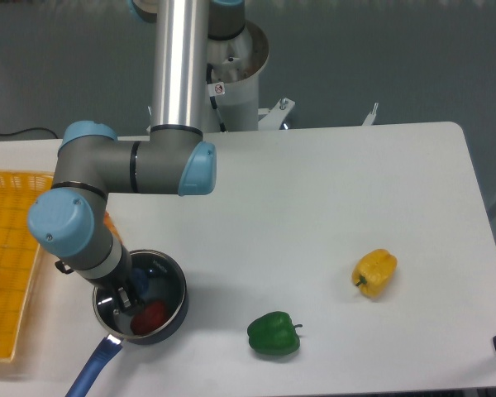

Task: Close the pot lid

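Note:
The dark pot (175, 308) sits near the table's front left, its long blue handle (89, 374) pointing to the front left edge. The glass lid (159, 273) appears to lie over the pot's mouth, showing glints and its blue knob (139, 278). A red object (151, 316) shows through the glass inside the pot. My gripper (121, 298) points down over the left part of the lid, just left of the knob. The wrist hides most of the fingers, so I cannot tell whether they grip anything.
A green pepper (274, 334) lies right of the pot near the front edge. A yellow pepper (374, 273) lies farther right. An orange mesh tray (8, 265) stands at the left edge. The arm's base column (182, 66) rises at the back.

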